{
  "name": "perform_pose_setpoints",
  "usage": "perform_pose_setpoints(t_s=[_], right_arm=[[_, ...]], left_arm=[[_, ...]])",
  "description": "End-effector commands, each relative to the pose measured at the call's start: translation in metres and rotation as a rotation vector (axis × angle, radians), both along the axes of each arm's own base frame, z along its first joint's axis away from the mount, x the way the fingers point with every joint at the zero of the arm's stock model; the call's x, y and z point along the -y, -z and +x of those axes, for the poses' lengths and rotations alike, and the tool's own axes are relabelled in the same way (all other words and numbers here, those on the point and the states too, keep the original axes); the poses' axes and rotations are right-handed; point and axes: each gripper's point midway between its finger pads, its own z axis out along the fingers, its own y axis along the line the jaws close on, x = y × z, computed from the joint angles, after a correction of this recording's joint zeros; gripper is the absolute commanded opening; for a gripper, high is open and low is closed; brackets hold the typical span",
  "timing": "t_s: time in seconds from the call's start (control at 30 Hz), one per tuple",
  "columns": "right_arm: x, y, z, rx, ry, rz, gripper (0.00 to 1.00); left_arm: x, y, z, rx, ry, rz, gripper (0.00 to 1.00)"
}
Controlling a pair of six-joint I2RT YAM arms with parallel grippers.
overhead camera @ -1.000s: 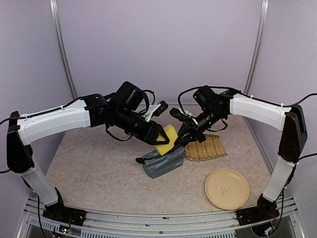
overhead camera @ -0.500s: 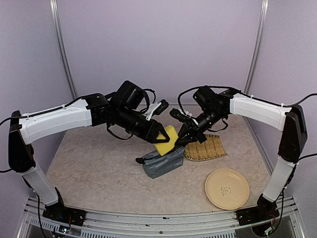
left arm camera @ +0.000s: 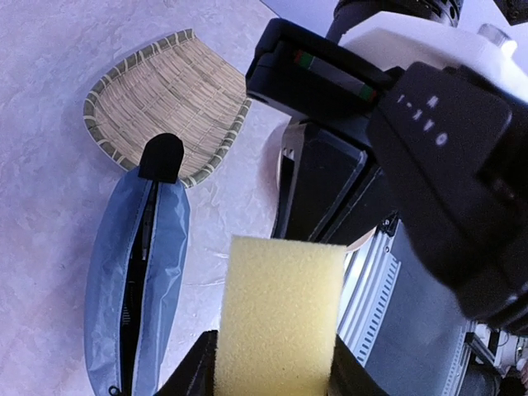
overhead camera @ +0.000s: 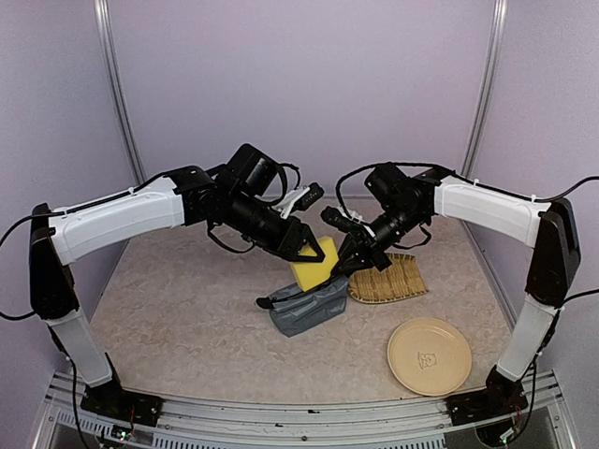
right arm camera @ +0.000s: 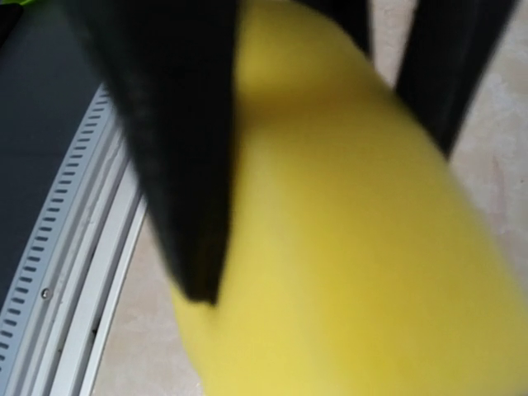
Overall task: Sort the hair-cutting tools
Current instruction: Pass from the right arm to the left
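**Sponge up off the pouch, tools not yet out**

Since a second ago my left arm has shifted only a little, and the yellow sponge [overhead camera: 315,260] has stayed with it, above the pouch. The hair-cutting tools are not out. Dark shapes lie in the open zip of the grey-blue pouch [left arm camera: 111,280] on the counter [overhead camera: 187,309]. The pouch's own rounded black end [left arm camera: 161,157] tab shows beside the woven basket [left arm camera: 157,91].

My left jaws pinch the sponge, a finger against each side. My right jaws are pressed together at its far edge; whether they nip a corner I cannot tell.

I judge the step to be clearing the sponge away. To do it well I want a firm left hold before the right lets go. Then I carry the sponge wide of the pouch and set it down away from the basket and plate [overhead camera: 429,355].

The left wrist view shows the zip's inside and the black end, which the sponge and my right arm hide from above. The top view shows the plate. The right wrist view gives only blurred yellow.
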Motion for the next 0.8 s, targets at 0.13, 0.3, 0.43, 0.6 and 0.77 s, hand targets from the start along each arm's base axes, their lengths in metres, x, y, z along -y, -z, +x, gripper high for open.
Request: perform_pose_setpoints(t_s=[0.13,0.3,0.43,0.6,0.77], right_arm=[[-0.003,-0.007,-0.005,0.008,-0.018,0.000,0.00],[-0.003,-0.009,-0.006,0.010,-0.019,0.006,0.00],[-0.003,-0.008,-0.005,0.007,-0.015,0.002,0.00],[-0.003,-0.009,-0.004,0.009,-0.007,0.003,0.00],[-0.004,-0.011,0.000,0.024,0.020,0.001,0.00]], left_arm=[[0.001,-0.013,0.000,0.034,0.043,0.008,0.43],[-0.002,-0.006,-0.003,-0.002,0.058,0.039,0.37],[-0.001,0.001,-0.003,-0.023,0.055,0.065,0.39],[0.000,0.007,-0.003,-0.038,0.053,0.074,0.39],[0.000,0.011,-0.004,-0.047,0.057,0.074,0.36]])
